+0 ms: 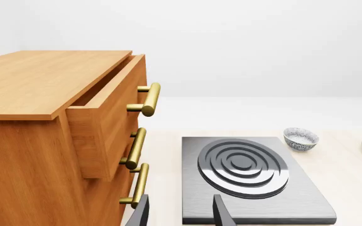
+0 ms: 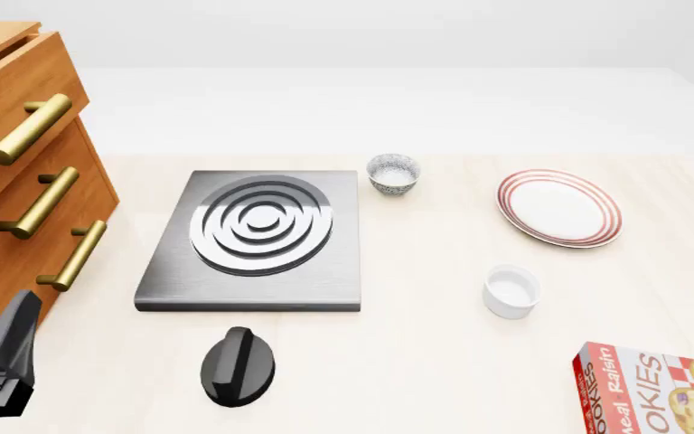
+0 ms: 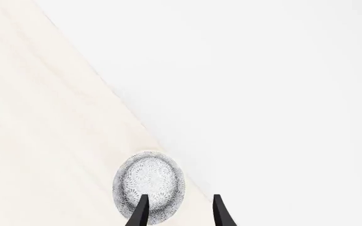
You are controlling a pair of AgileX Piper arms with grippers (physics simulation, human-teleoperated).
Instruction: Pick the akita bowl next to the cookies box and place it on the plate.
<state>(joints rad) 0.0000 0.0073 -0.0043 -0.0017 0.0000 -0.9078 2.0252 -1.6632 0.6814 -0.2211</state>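
Plainly, a pale wooden table (image 2: 444, 362) against white surroundings.

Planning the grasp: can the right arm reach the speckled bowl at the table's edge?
Probably yes: the open right end effector hangs well away from the bowl, but with nothing between them.

We see our left pincer (image 1: 179, 212) with fingers apart, nothing between them; its arm sits low at front view's left edge. Our right pincer (image 3: 179, 212) also gapes, empty, and is absent from front view.
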